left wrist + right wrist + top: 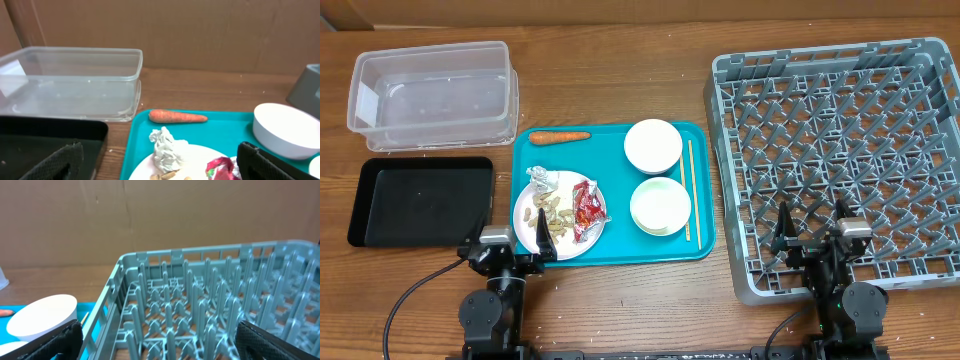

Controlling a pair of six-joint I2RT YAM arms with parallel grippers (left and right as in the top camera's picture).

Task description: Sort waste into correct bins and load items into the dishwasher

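A white plate (570, 182) on the teal tray (610, 160) carries a crumpled silver foil wrapper (540, 180), a red wrapper (587, 208) and peanut shells (556, 210). Two white bowls (653, 145) (660, 205) and a pair of chopsticks (688, 190) lie on the tray's right half. My left gripper (510, 240) hangs open at the plate's near edge, with the silver foil (165, 147) and the red wrapper (222, 167) beyond its fingers (62, 162), touching neither. My right gripper (812, 225) is open over the near left part of the grey dishwasher rack (840, 150), holding nothing.
The clear tub (430, 90) stands at the back left, with the black tray (420, 200) in front of it. An orange carrot (560, 137) lies at the teal tray's far edge. In the right wrist view the rack's tines (210, 315) stand below the gripper (160, 345).
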